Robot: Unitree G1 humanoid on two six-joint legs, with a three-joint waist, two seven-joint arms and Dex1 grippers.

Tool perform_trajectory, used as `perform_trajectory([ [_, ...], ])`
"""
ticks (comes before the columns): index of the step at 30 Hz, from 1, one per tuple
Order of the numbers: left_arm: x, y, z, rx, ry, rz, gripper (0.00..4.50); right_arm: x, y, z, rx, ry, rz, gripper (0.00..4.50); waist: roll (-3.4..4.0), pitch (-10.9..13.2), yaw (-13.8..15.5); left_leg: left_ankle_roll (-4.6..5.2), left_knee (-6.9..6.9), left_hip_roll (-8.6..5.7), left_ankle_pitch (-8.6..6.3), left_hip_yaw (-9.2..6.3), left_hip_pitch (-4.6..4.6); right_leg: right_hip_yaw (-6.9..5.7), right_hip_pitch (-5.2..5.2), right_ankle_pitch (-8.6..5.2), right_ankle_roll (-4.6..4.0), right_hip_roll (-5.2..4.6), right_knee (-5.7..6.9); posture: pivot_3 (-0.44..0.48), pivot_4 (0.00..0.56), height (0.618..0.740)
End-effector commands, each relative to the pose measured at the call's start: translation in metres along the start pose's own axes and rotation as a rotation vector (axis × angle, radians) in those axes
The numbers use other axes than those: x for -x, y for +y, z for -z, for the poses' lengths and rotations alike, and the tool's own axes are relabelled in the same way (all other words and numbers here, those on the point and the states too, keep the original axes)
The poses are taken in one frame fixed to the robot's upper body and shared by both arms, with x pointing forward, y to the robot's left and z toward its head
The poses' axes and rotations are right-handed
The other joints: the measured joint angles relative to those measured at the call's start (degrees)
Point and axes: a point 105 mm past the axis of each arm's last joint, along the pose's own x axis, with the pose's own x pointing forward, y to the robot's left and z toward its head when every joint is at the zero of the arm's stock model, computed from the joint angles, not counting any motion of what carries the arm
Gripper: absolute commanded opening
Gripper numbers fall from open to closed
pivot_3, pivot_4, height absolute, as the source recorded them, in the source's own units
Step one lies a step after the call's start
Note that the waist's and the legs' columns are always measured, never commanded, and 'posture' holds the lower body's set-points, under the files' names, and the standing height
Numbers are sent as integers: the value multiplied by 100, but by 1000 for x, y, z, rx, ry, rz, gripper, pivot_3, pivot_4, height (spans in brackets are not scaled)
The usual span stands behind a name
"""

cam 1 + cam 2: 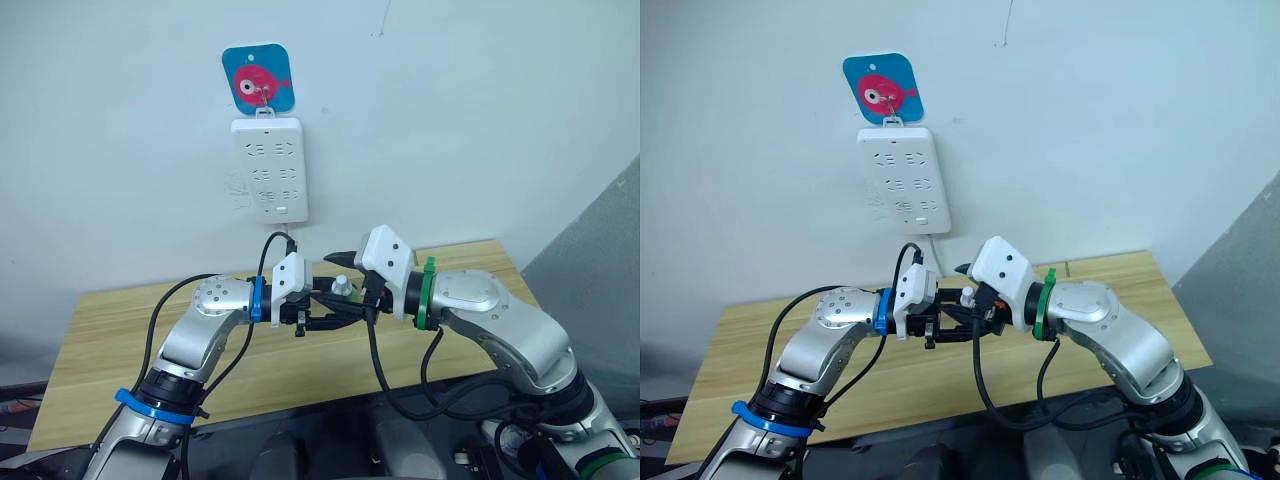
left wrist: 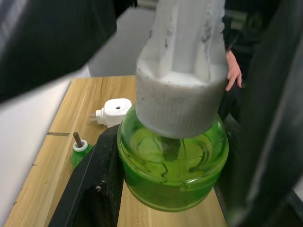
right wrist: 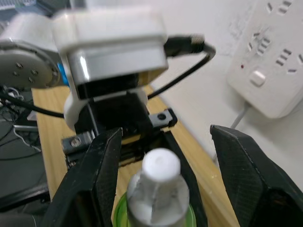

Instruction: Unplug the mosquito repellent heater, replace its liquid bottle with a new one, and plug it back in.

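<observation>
- Two grippers are met above the middle of the wooden table [image 1: 110,330], below the white power strip [image 1: 269,168] that hangs on the wall under a blue card with a pink fish [image 1: 258,78].
- The left gripper [image 1: 318,308] is seen clamped on a green liquid bottle [image 2: 173,165]; in the left wrist view a black finger [image 2: 92,184] is pressed against the bottle's side.
- The bottle is topped by a white ribbed cap [image 2: 180,101], from which a white stem rises.
- The right gripper [image 3: 163,175] is held with its two black fingers spread apart, one at each side of the cap, and neither is seen touching it.
- In the left eye view the cap's white tip [image 1: 343,285] shows between the two wrists.
- The mosquito repellent heater [image 2: 113,111] is lying on the table, unplugged, with its metal prongs free; in the left wrist view it is at about 10 o'clock from the held bottle.
- A second small green bottle [image 2: 78,152] with a brown wick and no cap stands on the table near the heater, at about 9 o'clock from the held bottle.
- A person's hand [image 2: 233,71] is seen past the table's edge in the left wrist view.
</observation>
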Motion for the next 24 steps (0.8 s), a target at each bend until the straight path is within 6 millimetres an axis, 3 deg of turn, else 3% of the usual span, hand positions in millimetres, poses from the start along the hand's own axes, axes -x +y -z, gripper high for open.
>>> perform_trajectory([
  [1, -2, -3, -12, -41, -35, 7, 2274, 9, -6, -4, 23, -21, 31, 3068, 0, 0, 2, 0, 0, 0, 0, -2, 0, 0, 0, 0, 0, 0, 0, -220, 141, 740],
  [8, -1, -3, -12, -37, -33, 3, 2274, 44, -20, -2, -21, -13, 77, 3068, 0, 0, 2, 0, 0, 0, 0, -1, -1, -1, 1, -2, 3, 1, 0, -228, 144, 740],
  [14, -1, -4, -11, -35, -31, 10, 2274, 72, -5, 2, -34, 42, -27, 3068, 0, 0, 7, 1, -1, -3, 0, 7, -1, -2, 3, -15, 26, 2, -6, -236, 148, 740],
  [19, 0, -4, -10, -38, -26, 11, 2274, 73, 0, -4, -9, 37, -67, 3068, 0, 0, -17, 1, -5, 8, -1, 14, 5, 1, 3, -17, 28, 30, -6, -232, 147, 740],
  [24, 1, -4, -9, -44, -18, 16, 2274, 54, 1, -20, 4, -30, -63, 3068, 0, 0, -22, 1, -4, 7, -1, 22, 5, 5, 1, -17, 28, 36, -6, -232, 144, 740],
])
